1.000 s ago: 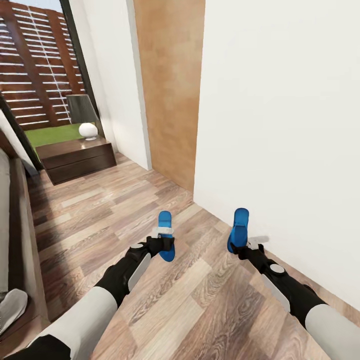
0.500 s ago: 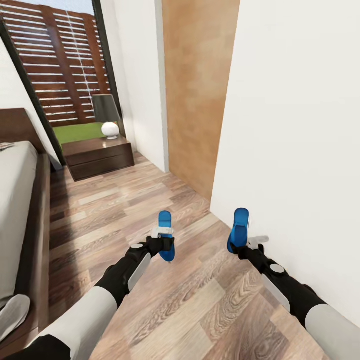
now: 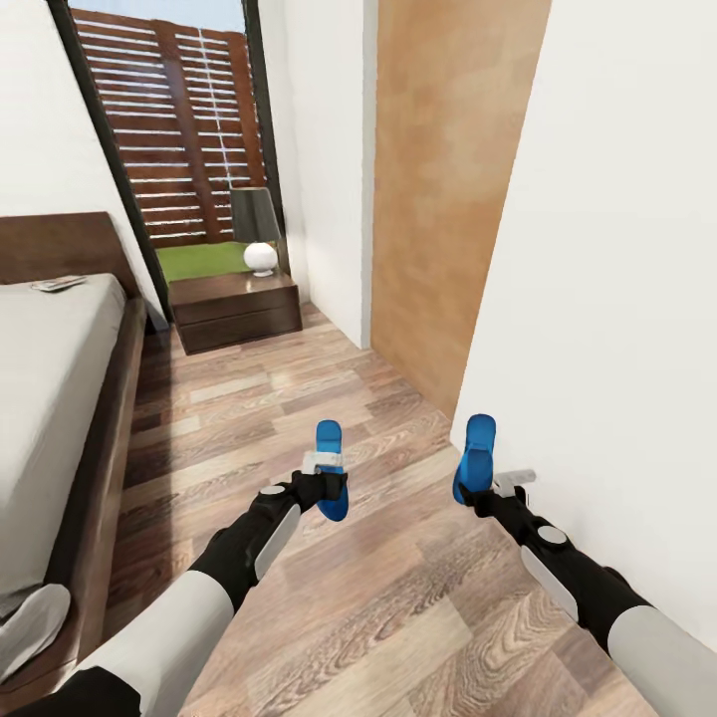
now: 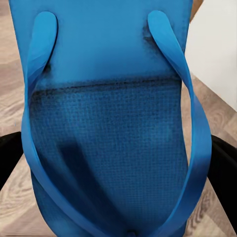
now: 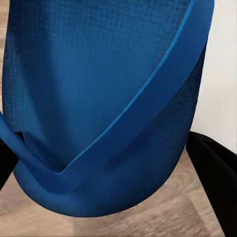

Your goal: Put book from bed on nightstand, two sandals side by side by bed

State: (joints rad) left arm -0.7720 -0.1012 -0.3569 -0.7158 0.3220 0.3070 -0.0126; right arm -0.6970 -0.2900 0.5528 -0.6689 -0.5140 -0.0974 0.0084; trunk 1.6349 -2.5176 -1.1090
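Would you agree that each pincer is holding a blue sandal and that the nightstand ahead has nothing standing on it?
Not quite: in the head view a lamp stands on the nightstand. The left pincer does hold a blue sandal, and the right pincer holds the other sandal.

Bright, even, sharp daylight render

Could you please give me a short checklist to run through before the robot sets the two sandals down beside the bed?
1. Left claw shut on the left sandal: ok.
2. Right claw shut on the right sandal: ok.
3. Both sandals lifted off the floor: ok.
4. Sandals beside the bed: not ok, bare floor lies between.
5. Right arm free of the wall: cannot tell, it looks very near.
6. Nightstand in sight for the book: ok.
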